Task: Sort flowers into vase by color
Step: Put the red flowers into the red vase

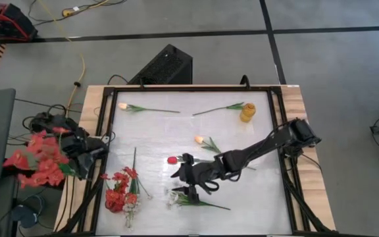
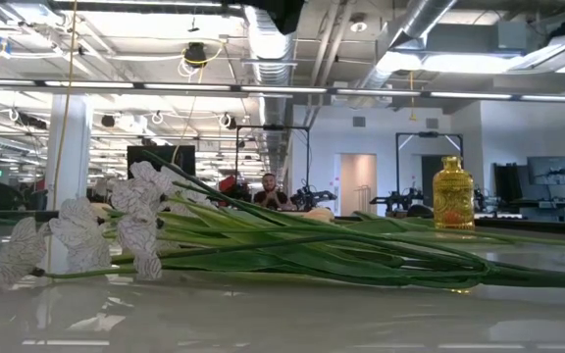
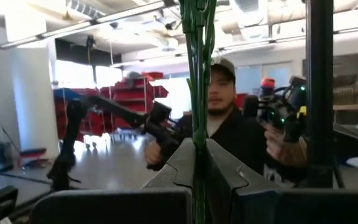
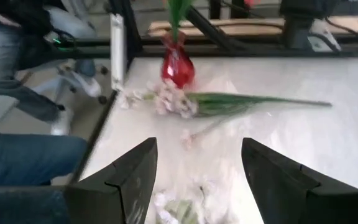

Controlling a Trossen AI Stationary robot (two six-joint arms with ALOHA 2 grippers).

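Table (image 1: 242, 197) layout, referenced to the red vase (image 1: 114, 201) at its front left part.

I see red blossom clusters (image 1: 122, 178) standing in the red vase, with the thin stem of a white-blossom spray lying beside it. Just right of the vase lies another white-blossom spray (image 1: 176, 196), green stems trailing further right; in the low view this spray (image 2: 86, 230) fills the foreground. A red tulip (image 1: 172, 160) lies up and right of the vase, and a peach-yellow tulip (image 1: 200, 139) a little beyond that. Two more tulips lie along the far edge: one (image 1: 123, 106) above the vase, one (image 1: 239, 105) well to the right, its head just beside the yellow vase (image 1: 247, 112). That yellow vase (image 2: 453, 193) is at the far right, well apart from the red one.

Right gripper (image 1: 183, 178) hangs over the table right of the red vase, between red tulip and white spray; its fingers (image 4: 135, 174) stand wide apart, nothing between them, and the red vase (image 4: 178, 67) shows ahead.

Left gripper (image 1: 87, 148) is off the table's left edge, up and left of the red vase, clamped on green stems (image 3: 197, 93) of a red flower bunch (image 1: 37, 159).

No readable writing or labels on anything I can see.
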